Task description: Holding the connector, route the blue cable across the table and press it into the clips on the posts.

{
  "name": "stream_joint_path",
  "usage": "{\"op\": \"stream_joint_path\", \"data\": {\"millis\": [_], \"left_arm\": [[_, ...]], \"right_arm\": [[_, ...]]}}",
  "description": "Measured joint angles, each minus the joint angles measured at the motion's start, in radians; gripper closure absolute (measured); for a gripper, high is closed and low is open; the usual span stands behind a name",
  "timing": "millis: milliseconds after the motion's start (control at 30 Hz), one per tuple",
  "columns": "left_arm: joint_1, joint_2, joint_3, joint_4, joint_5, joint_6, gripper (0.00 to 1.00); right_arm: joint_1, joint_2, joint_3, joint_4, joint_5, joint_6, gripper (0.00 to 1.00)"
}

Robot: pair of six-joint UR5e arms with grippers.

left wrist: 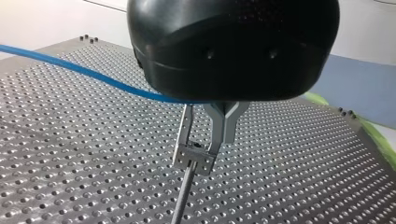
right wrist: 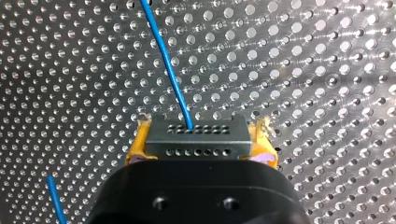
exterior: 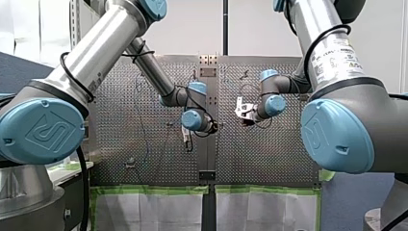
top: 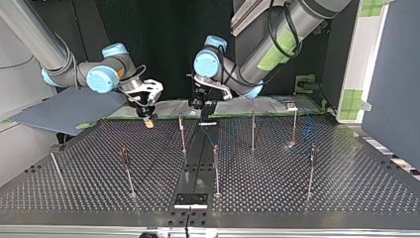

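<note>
The front camera sits behind and above the shoulders, between left arm [exterior: 96, 53] and right arm [exterior: 332, 53], looking out over the table [exterior: 269, 154]. The top camera faces them from across the table, high, posts [top: 216, 168] nearest its lens. Each wrist camera looks close along its own gripper: left gripper [left wrist: 196, 156] above a post, right gripper [right wrist: 198, 142] and connector [right wrist: 224, 133] above the table. Front and top share the table's middle, where both grippers hang.

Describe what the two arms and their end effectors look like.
My left arm and my right arm are silver tubes with light-blue, logo-embossed joint caps and black cables. The right bears a printed label, the left green tape. The left end effector is black with metal fingers; the right end effector is black with yellow pads.
</note>
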Motion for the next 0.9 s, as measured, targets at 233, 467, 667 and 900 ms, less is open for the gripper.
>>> {"op": "stream_joint_path", "data": {"millis": [233,467,667,900], "left_arm": [[0.009,-0.021,0.016,0.031,0.023,-0.03,1.0],[0.021,-0.082,0.076,0.022,0.026,-0.031,1.0],[0.061,-0.107,0.132,0.005,0.026,-0.031,1.0],[0.089,-0.109,0.186,-0.015,0.027,-0.027,1.0]], "right_arm": [[-0.005,0.028,0.0,-0.008,0.0,0.0,1.0],[-0.018,0.034,-0.015,-0.01,-0.007,0.0,1.0],[-0.036,0.034,-0.024,-0.011,-0.008,0.0,1.0],[-0.058,0.036,-0.033,-0.013,-0.009,0.0,1.0]]}}
